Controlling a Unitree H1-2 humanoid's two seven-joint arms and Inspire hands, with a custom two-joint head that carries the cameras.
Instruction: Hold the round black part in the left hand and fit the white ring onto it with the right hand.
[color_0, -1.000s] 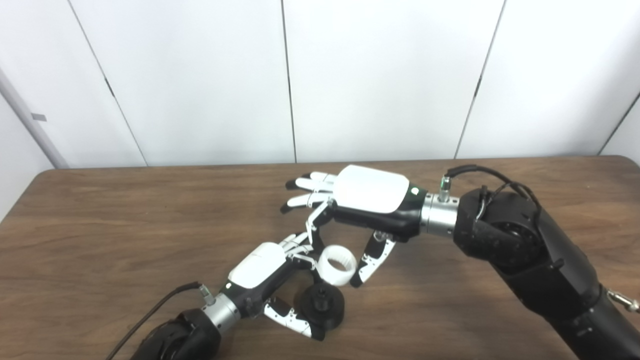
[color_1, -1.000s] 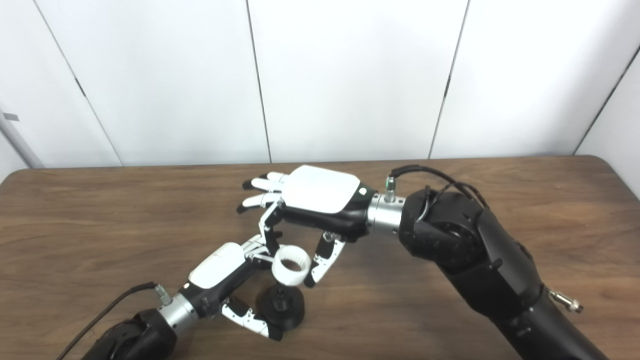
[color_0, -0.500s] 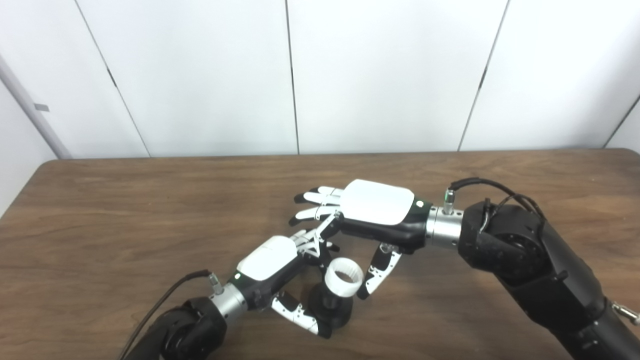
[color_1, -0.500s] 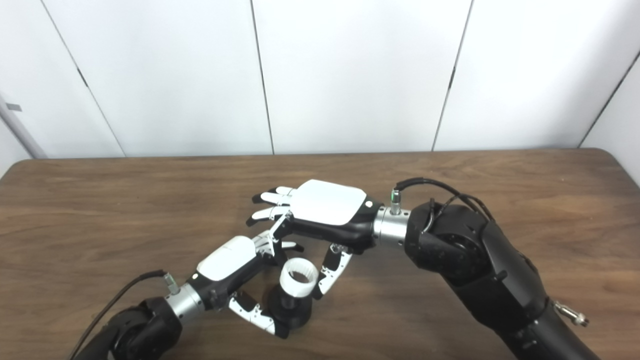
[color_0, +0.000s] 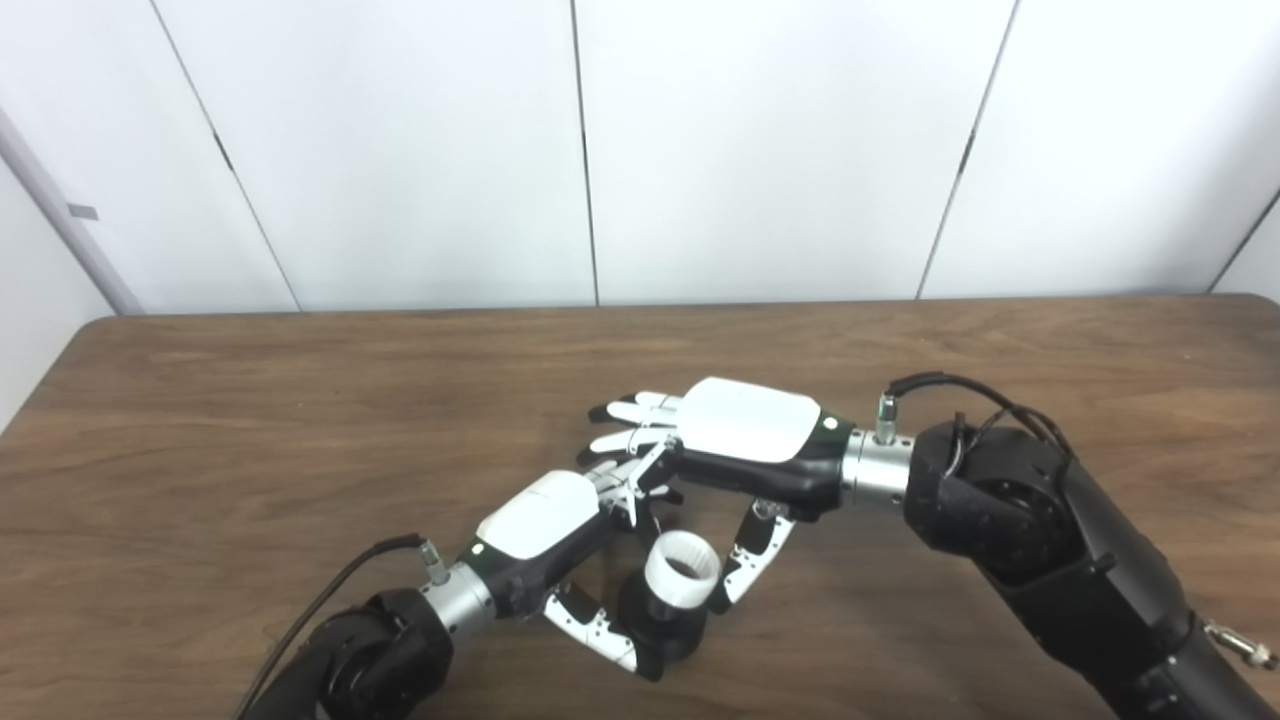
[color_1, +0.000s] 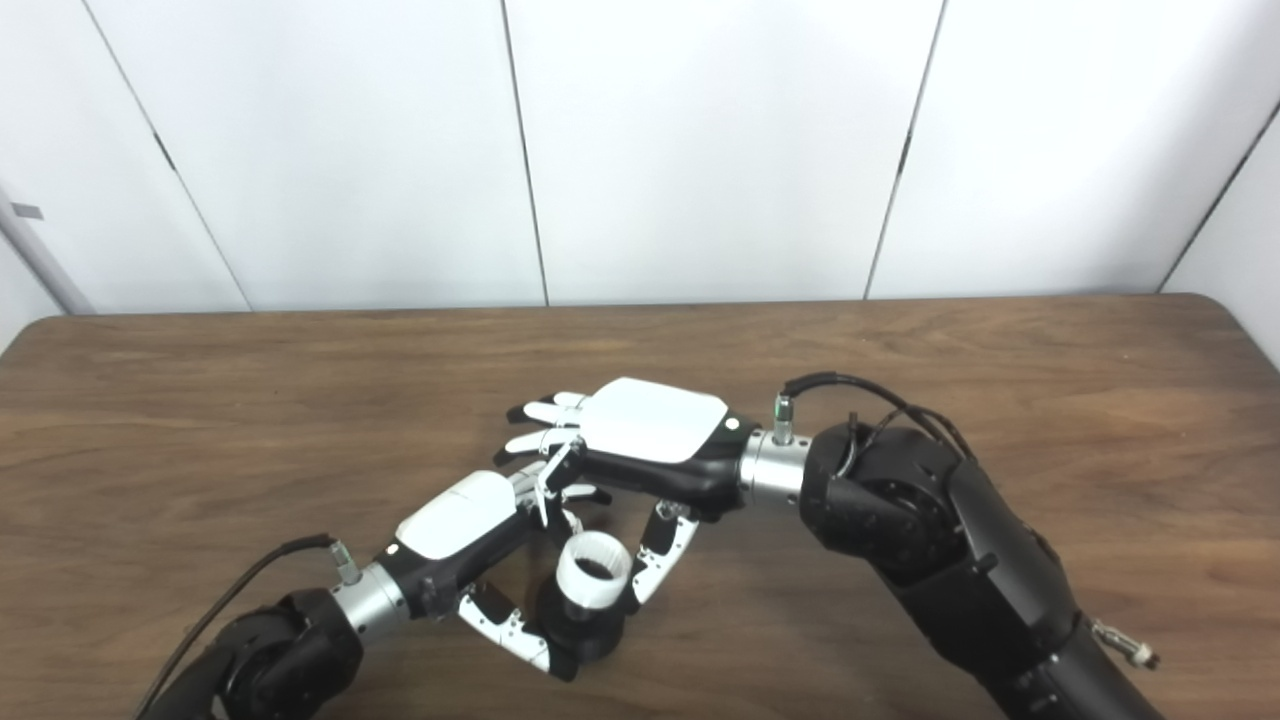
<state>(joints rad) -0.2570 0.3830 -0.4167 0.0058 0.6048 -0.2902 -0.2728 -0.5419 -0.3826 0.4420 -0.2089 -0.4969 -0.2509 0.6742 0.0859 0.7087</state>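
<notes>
Lowered since a second ago, the white ring (color_0: 682, 568) now sits on top of the round black part (color_0: 662, 632).

The right hand (color_0: 745, 440) pinches the ring between thumb and one finger, its other fingers (color_0: 628, 412) stretched out flat; the left hand (color_0: 545, 520) grips the black part near the table's (color_0: 250, 440) front edge.

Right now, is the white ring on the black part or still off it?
On it, apparently: the white ring sits atop the round black part, its opening facing up. Whether it is fully seated, cannot tell. The right hand pinches it.
</notes>
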